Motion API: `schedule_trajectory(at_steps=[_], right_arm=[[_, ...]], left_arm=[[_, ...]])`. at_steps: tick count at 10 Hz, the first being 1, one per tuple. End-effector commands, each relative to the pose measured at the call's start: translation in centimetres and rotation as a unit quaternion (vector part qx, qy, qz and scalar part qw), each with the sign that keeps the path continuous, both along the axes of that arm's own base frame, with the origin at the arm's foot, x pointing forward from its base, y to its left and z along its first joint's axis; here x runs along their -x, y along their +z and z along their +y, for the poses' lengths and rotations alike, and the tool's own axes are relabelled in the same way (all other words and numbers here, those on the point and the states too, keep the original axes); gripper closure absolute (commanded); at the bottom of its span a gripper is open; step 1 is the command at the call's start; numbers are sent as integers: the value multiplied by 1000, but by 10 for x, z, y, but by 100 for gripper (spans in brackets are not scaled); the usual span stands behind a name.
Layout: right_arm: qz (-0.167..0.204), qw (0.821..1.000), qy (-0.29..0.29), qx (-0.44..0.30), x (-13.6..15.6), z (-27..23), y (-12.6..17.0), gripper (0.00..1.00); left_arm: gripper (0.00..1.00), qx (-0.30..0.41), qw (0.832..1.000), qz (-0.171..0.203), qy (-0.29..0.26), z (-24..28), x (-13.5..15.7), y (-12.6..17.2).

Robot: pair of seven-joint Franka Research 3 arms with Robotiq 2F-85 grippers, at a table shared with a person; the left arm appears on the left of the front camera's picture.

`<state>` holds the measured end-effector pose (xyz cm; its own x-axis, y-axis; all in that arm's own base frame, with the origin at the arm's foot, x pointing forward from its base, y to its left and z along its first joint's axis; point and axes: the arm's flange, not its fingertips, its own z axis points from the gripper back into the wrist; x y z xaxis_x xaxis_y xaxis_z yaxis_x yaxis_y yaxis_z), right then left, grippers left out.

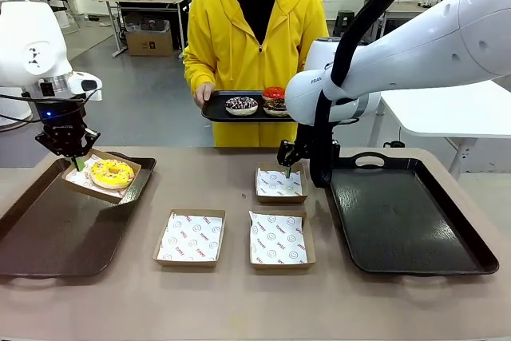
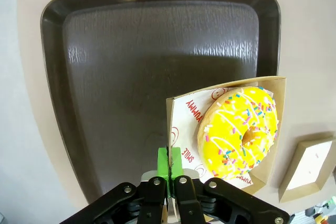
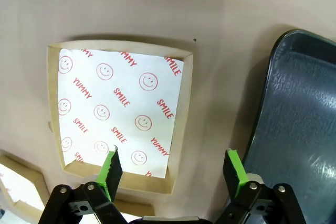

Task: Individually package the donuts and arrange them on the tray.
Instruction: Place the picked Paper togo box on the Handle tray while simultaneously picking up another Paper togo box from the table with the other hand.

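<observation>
The yellow-iced donut (image 1: 112, 172) (image 2: 241, 129) with sprinkles lies in a paper-lined cardboard box (image 1: 102, 176) (image 2: 181, 109). My left gripper (image 1: 77, 161) (image 2: 169, 163) is shut on that box's wall and holds it, slightly tilted, over the left dark tray (image 1: 48, 229) (image 2: 131, 66). My right gripper (image 1: 287, 169) (image 3: 173, 169) hangs open over an empty lined box (image 1: 281, 183) (image 3: 123, 114), with nothing between its fingers. At the far side a person holds a small black tray (image 1: 214, 109) with a sprinkled chocolate donut (image 1: 241, 105), a red donut (image 1: 274, 93) and a dark chocolate donut (image 1: 276, 107).
Two more empty lined boxes (image 1: 190, 237) (image 1: 279, 239) sit at the table's front middle. A second dark tray (image 1: 407, 213) (image 3: 299, 129) lies bare on the right, just beside my right gripper. The right arm's body reaches across the table's right half.
</observation>
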<state>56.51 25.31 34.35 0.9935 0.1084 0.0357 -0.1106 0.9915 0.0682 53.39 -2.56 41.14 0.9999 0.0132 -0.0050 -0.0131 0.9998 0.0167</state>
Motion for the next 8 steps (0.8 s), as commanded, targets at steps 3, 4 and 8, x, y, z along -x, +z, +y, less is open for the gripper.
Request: schedule_trajectory(at_steps=[3,4,8], right_arm=[[-17,999,-27,9,-7,0,-23,0],[-17,999,-28,10,-8,0,-25,0],[-24,999,-26,10,-12,1,-25,0]], left_arm=[[99,13,999,-26,28,7,-10,-12],[99,6,999,-30,30,8,-13,-14],[99,6,999,-25,35,11,-27,-24]])
